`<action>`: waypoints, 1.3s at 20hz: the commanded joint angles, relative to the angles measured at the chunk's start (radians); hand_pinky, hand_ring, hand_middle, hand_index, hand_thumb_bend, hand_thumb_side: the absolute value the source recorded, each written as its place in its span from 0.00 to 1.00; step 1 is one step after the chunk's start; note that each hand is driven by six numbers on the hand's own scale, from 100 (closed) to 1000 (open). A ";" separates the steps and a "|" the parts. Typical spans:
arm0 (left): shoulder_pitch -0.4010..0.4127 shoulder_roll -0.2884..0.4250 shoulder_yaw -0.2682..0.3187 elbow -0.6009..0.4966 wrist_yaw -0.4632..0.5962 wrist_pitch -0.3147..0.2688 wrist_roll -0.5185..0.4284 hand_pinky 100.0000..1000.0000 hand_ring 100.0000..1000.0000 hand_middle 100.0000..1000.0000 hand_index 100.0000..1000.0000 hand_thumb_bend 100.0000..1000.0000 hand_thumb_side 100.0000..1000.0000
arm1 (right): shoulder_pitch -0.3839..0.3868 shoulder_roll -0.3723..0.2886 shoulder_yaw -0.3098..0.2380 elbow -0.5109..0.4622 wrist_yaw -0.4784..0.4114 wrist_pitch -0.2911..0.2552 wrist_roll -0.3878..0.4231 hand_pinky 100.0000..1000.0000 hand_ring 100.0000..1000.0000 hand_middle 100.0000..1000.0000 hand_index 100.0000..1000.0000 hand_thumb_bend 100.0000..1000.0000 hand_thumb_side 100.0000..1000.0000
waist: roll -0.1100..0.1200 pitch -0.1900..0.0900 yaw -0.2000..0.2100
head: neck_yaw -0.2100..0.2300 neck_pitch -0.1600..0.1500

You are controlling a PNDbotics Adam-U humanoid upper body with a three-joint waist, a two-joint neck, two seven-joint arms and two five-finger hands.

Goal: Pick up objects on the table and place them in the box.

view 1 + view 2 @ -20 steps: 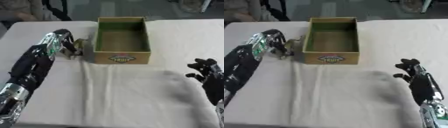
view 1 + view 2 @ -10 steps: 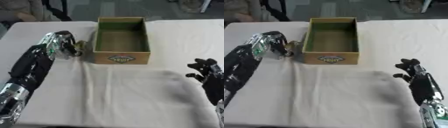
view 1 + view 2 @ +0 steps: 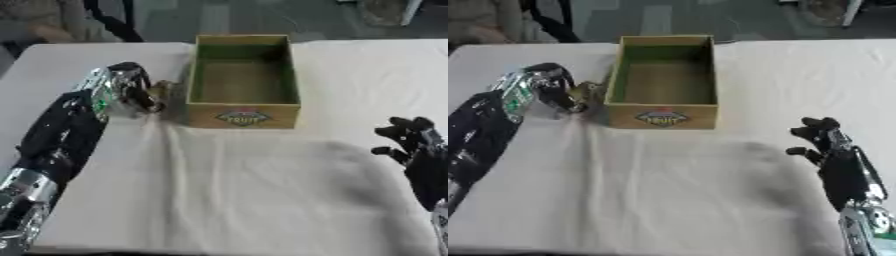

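Left hand (image 3: 131,92) curls at a small tan object (image 3: 163,91) beside the box (image 3: 242,116); it could catch the wall and drop. Right hand (image 3: 824,142) rests open.

The small tan object (image 3: 586,91) between the left hand (image 3: 131,92) and the box (image 3: 242,80) is too blurred to identify, and the hand's fingers cover part of it, so whether they close on it cannot be told. The box's label (image 3: 242,117) reads "FRUIT". The left arm runs out of the lower left corner. The right hand (image 3: 824,142) shows its fingers, but its forearm is cut off by the bottom edge.
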 commanded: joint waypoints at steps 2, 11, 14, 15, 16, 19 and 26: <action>0.005 -0.007 -0.001 -0.002 0.051 0.008 0.037 0.09 0.00 0.05 0.23 0.00 0.06 | -0.012 -0.010 -0.004 -0.008 0.006 0.001 -0.002 0.54 0.79 0.56 0.74 0.00 0.72 | -0.005 -0.005 -0.001 | -0.002 0.007; -0.019 0.017 -0.017 -0.063 0.142 0.007 0.049 0.06 0.00 0.00 0.18 0.00 0.07 | -0.014 -0.011 -0.004 -0.008 0.009 0.007 -0.003 0.54 0.80 0.56 0.74 0.00 0.73 | -0.006 -0.007 0.001 | -0.001 0.010; -0.036 0.035 -0.021 -0.090 0.146 0.005 0.038 0.06 0.00 0.00 0.19 0.00 0.07 | -0.013 -0.011 -0.004 -0.008 0.010 0.007 -0.004 0.54 0.80 0.56 0.74 0.00 0.73 | -0.005 -0.009 0.002 | 0.000 0.011; -0.042 0.039 -0.020 -0.100 0.146 0.004 0.035 0.06 0.00 0.00 0.19 0.00 0.12 | -0.013 -0.011 -0.003 -0.008 0.010 0.008 -0.003 0.54 0.80 0.56 0.74 0.00 0.73 | -0.005 -0.010 0.002 | 0.000 0.011; -0.048 0.044 -0.018 -0.109 0.150 0.005 0.033 0.06 0.00 0.00 0.18 0.00 0.07 | -0.013 -0.011 -0.003 -0.008 0.010 0.008 -0.003 0.54 0.80 0.56 0.74 0.00 0.73 | -0.005 -0.011 0.002 | 0.000 0.011; -0.066 0.060 -0.018 -0.139 0.161 0.009 0.031 0.05 0.00 0.00 0.18 0.00 0.06 | -0.013 -0.011 -0.003 -0.008 0.011 0.008 -0.003 0.54 0.80 0.56 0.74 0.00 0.73 | -0.003 -0.014 0.002 | 0.000 0.011; -0.120 0.062 -0.039 -0.227 0.191 0.007 0.036 0.04 0.00 0.00 0.18 0.00 0.06 | -0.011 -0.010 0.000 -0.008 0.013 0.010 0.000 0.55 0.80 0.56 0.74 0.00 0.73 | 0.000 -0.020 -0.002 | 0.003 0.009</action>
